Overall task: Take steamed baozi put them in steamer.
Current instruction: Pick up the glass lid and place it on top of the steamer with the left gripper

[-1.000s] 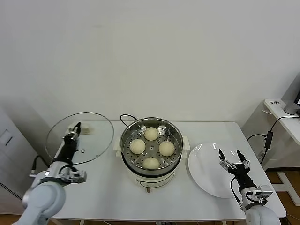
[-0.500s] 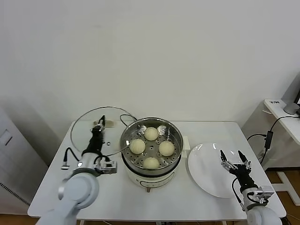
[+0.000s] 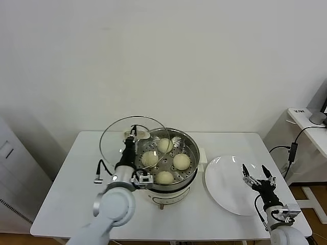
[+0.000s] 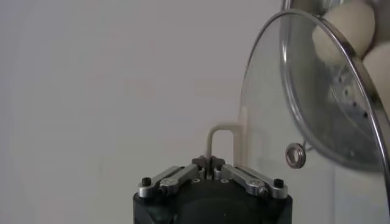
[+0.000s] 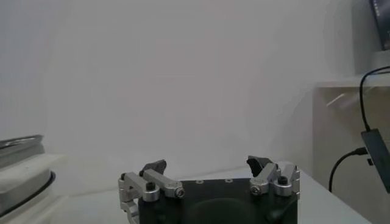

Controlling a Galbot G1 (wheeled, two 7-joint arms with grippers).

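A plain white wall backs a white table [image 3: 71, 199] that carries the cooking things. Near the table's middle stands the steamer [image 3: 166, 153], a shiny steel pot with a perforated floor on a cream-white base, a black cord [image 3: 135, 127] looping out behind it. All four steamed baozi [image 3: 164, 145] lie inside on the holed floor, spaced in a diamond: one at the back, one on each side, one at the front.

The left hand [image 3: 131, 139] is raised at the steamer's left rim, its fingers pressed together on the cream handle [image 4: 219, 137] of a round glass lid [image 3: 134, 143]. The lid hangs tilted, nearly on edge, overlapping the pot's left side; through the glass two buns and the holed floor show. In the left wrist view the lid's metal rim [image 4: 317, 85] curves away from the handle, with a small steam vent ring [image 4: 295, 154] set in the glass.

To the steamer's right lies a flat white plate [image 3: 225, 189], apart from the base. The right hand [image 3: 259, 176] hovers over the plate's right edge, near the table's front right corner, fingers spread wide and holding nothing. Beyond the table on the right stands a white side desk [image 3: 309, 127] with cables.
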